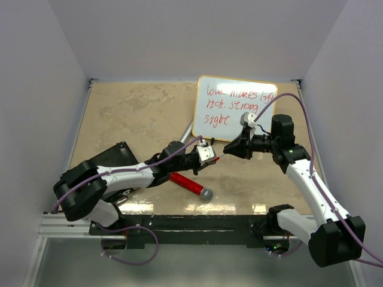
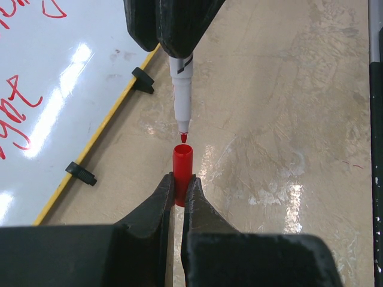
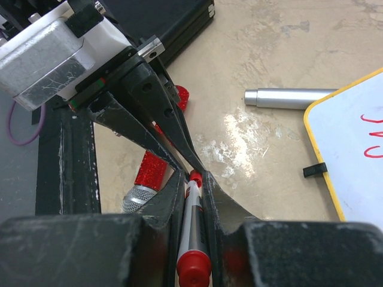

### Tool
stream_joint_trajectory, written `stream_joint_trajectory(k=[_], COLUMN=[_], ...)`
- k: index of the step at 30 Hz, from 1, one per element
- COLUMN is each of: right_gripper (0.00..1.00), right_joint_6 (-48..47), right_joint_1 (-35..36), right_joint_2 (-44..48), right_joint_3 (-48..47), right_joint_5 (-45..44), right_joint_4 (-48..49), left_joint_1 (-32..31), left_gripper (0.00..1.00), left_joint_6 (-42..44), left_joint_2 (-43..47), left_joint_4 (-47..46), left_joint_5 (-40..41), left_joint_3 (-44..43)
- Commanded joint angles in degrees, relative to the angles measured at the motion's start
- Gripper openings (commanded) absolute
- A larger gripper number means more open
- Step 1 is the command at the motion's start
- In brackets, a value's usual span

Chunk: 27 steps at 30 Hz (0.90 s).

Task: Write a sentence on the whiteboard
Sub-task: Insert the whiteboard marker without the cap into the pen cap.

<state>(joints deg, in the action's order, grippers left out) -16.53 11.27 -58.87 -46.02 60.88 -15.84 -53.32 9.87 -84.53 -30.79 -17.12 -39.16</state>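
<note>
Whiteboard (image 1: 236,81) far right, red sentence (image 1: 233,104) on it.
Left gripper (image 2: 179,188) clenches the cap (image 2: 182,164); right gripper (image 3: 192,179) grasps the marker (image 3: 191,221), tip right at the cap's mouth.

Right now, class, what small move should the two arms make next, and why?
Probably push the marker tip straight into the red cap: the left fingers pinch it, mouth facing the tip, just apart, and the whiteboard already carries the sentence.

right gripper (image 3: 192,186), lower centre, clamped on marker (image 3: 192,224); left gripper (image 3: 187,165) from upper left pinches red cap (image 3: 195,177) at its tip; whiteboard (image 3: 359,149) corner at right edge.
</note>
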Motion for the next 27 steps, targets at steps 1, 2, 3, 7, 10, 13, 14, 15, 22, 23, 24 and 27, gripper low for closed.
stream_joint_trajectory(k=[1,2,3,7,10,13,14,15,22,23,24,27], right_gripper=[0.00,0.00,0.00,0.00,0.00,0.00,0.00,0.00,0.00,0.00,0.00,0.00], right_joint_6=[-0.34,-0.34,-0.51,-0.78,-0.87,-0.87,-0.87,-0.87,-0.87,-0.87,-0.95,-0.87], right_joint_1=[0.60,0.68,0.69,1.21,1.56,1.74,1.83,1.92,3.06,3.15,3.23,3.50], right_joint_2=[-0.54,-0.72,-0.81,-1.33,-1.68,-1.86,-2.03,-2.30,-3.79,-4.06,-4.41,-5.46], right_joint_3=[-0.74,-0.74,-0.74,-0.83,-0.83,-0.83,-0.83,-0.83,-0.83,-0.91,-1.00,-1.35], right_joint_5=[-0.94,-1.03,-1.12,-1.73,-2.35,-3.05,-3.14,-3.31,-3.32,-3.31,-3.23,-2.79], right_joint_4=[0.89,0.81,0.89,0.63,0.63,0.72,0.72,0.81,0.81,0.81,0.89,0.63], left_joint_1=[-0.20,-0.12,-0.12,-0.20,-0.20,-0.12,-0.12,-0.20,-0.20,-0.12,-0.20,-0.47], left_gripper=[0.00,0.00,0.00,0.00,0.00,0.00,0.00,0.00,0.00,0.00,0.00,0.00], left_joint_6=[-0.73,-0.81,-0.90,-0.99,-1.08,-1.34,-1.52,-1.69,-7.22,-7.93,-8.54,-9.52], left_joint_2=[0.68,0.60,0.60,0.68,0.77,0.95,1.03,1.04,1.12,1.12,1.12,1.47], left_joint_4=[-3.93,-3.93,-3.93,-4.02,-4.02,-4.11,-4.19,-4.28,-6.04,-6.04,-6.21,-7.00], left_joint_5=[0.25,0.34,0.34,0.43,0.34,0.25,0.25,0.25,0.69,0.78,0.78,0.43], left_joint_3=[-0.83,-0.83,-0.83,-0.92,-0.92,-0.83,-0.83,-0.92,-2.24,-3.02,-3.47,-4.52])
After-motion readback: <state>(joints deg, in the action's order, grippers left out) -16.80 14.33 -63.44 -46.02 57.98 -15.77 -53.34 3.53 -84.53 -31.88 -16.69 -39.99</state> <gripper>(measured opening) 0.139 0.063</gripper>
